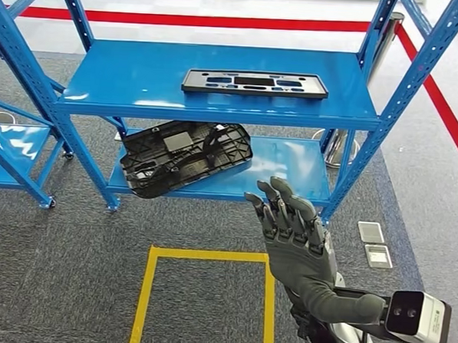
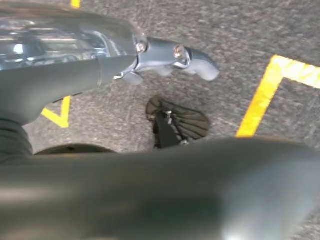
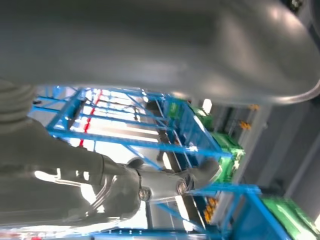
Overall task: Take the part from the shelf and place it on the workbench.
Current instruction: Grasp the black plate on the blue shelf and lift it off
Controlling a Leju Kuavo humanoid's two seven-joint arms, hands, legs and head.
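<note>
The large black ribbed plastic panel point(image 1: 187, 157) lies tilted on the lower blue metal shelf point(image 1: 290, 171) of the blue steel rack point(image 1: 224, 94), its near edge jutting past the shelf's front lip; a flatter black slotted plastic frame point(image 1: 254, 83) rests on the upper shelf above it; which of the two is the part meant I cannot tell, though the lower panel is nearer the reaching arm; the right hand point(image 1: 295, 240) is raised in front of the rack, fingers spread and holding nothing, near the panel's right end but apart from it; the left hand point(image 2: 177, 57) hangs over the grey carpet point(image 2: 241, 30) beside a yellow floor line point(image 2: 264, 95), its thumb straight, and whether its fingers are curled I cannot tell; the step in hand looks like the approach, nothing grasped yet; the next move likely calls for reaching forward and left to close on the overhanging edge, wary that the tilted panel could slip
</note>
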